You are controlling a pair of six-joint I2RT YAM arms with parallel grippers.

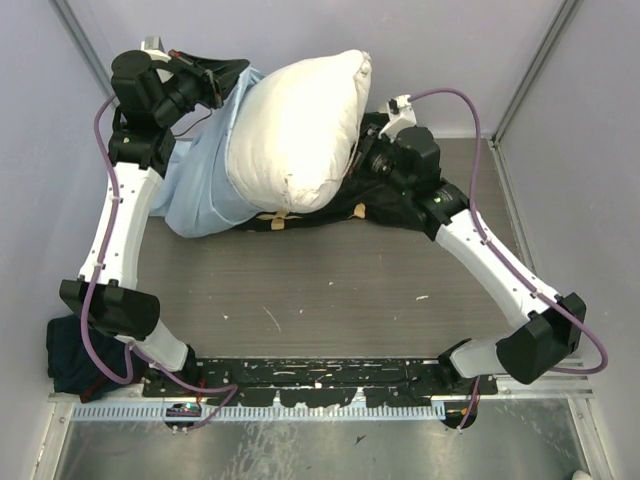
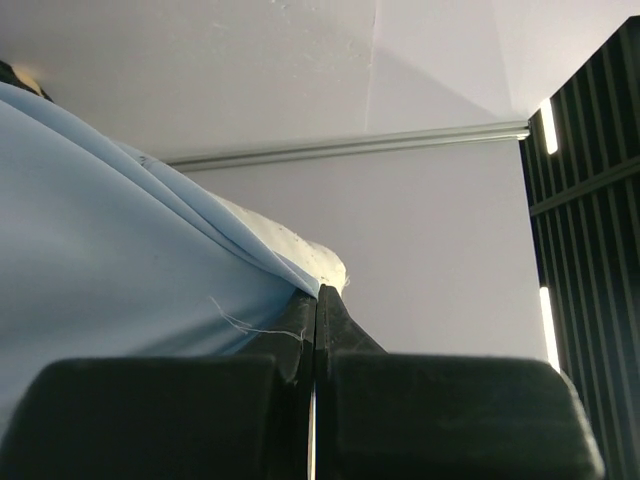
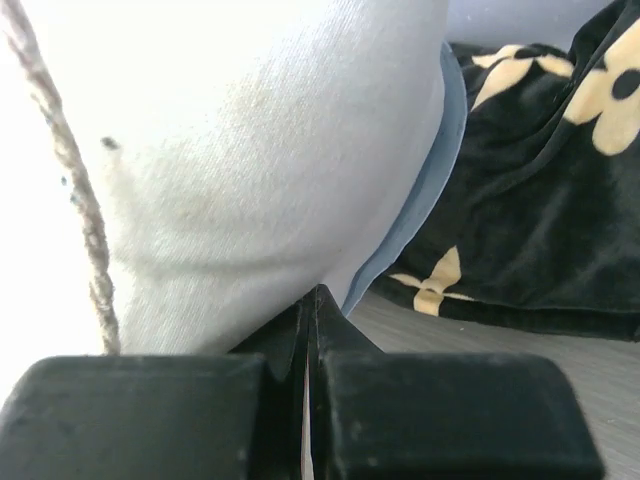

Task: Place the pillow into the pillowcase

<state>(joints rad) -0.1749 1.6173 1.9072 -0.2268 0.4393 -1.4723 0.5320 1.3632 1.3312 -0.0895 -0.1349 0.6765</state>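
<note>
Pale lilac walls (image 1: 420, 50) close in a grey wood-grain surface (image 1: 330, 300), seen from above with both arm bases along the bottom edge. In the upper middle of that view the cream pillow (image 1: 300, 130) stands raised and plump, its stained seam facing the camera. The light blue pillowcase (image 1: 200, 195) is bunched just left of it, spreading toward the upper left and down to the surface. The pillow overlaps the blue fabric, but whether any of it sits inside cannot be told.

The left tool (image 1: 222, 82), at the upper left, is pinched closed on the pillowcase. In its wrist view the fingertips (image 2: 330, 305) meet on a taut blue fold (image 2: 120, 270), with a sliver of pillow (image 2: 300, 250) beyond.

The right tool (image 1: 365, 152) sits at the pillow's right edge. In its wrist view it (image 3: 315, 300) is clamped narrow into the white pillow fabric (image 3: 250, 150), with the blue hem (image 3: 430, 190) just right of the tips.

A black cloth (image 1: 385, 212) with tan flowers lies under and right of the pillow. A dark bundle (image 1: 70, 360) sits at the lower left.
</note>
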